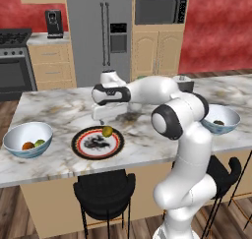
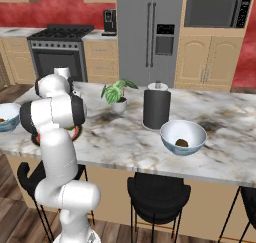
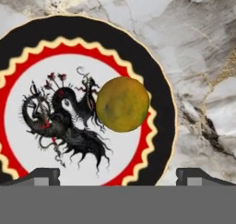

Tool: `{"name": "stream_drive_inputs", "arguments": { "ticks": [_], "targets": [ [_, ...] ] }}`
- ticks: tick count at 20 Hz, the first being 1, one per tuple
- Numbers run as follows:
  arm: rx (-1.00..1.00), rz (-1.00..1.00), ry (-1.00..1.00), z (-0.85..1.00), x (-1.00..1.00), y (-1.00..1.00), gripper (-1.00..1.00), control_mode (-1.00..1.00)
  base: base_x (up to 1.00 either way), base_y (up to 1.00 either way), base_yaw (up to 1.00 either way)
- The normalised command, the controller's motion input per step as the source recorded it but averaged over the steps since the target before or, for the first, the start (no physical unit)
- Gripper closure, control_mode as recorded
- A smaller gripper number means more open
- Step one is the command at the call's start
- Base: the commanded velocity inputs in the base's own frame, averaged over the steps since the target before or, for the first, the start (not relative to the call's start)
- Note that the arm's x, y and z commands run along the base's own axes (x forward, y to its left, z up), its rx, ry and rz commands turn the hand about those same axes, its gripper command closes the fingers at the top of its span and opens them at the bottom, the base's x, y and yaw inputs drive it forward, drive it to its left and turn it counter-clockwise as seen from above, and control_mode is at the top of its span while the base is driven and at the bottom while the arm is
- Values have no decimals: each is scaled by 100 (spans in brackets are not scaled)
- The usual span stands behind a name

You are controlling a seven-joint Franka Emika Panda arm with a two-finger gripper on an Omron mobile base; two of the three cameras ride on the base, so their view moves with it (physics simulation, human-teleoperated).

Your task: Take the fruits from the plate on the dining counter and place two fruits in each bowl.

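Note:
A yellow-green fruit point(image 1: 107, 131) point(image 3: 122, 104) lies on the far right part of the plate point(image 1: 93, 152) point(image 3: 69, 34), which sits on the dining counter point(image 1: 54, 110). My gripper point(image 1: 102, 119) point(image 3: 118, 176) hangs open just above that fruit, with its fingertips point(image 3: 39, 176) spread wide on either side. The left bowl point(image 1: 15, 134) holds an orange fruit point(image 1: 28, 145) and a green fruit point(image 1: 40, 143). In the right bowl point(image 1: 231, 125) point(image 2: 170, 129) lies a dark brown fruit point(image 1: 218, 122) point(image 2: 182, 143).
A dark cylinder point(image 2: 156, 108) and a small potted plant point(image 2: 119, 94) stand on the counter behind the right bowl. Black stools point(image 1: 104, 191) point(image 2: 157, 194) are tucked under the near edge. My own arm point(image 2: 55, 112) hides most of the plate in the right base view.

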Motion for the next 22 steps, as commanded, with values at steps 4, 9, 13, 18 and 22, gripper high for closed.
{"name": "stream_drive_inputs", "arguments": {
  "ticks": [4,9,13,18,22],
  "targets": [
    [0,-5,0,-16,17,3,-100,-100,0,0,0],
    [0,-5,0,-20,9,0,-100,-100,0,0,0],
    [0,-7,0,-30,6,0,-100,-100,0,0,0],
    [0,-9,0,-27,16,7,-100,-100,0,0,0],
    [0,-8,1,-29,14,3,-100,-100,0,0,0]
  ]
}}
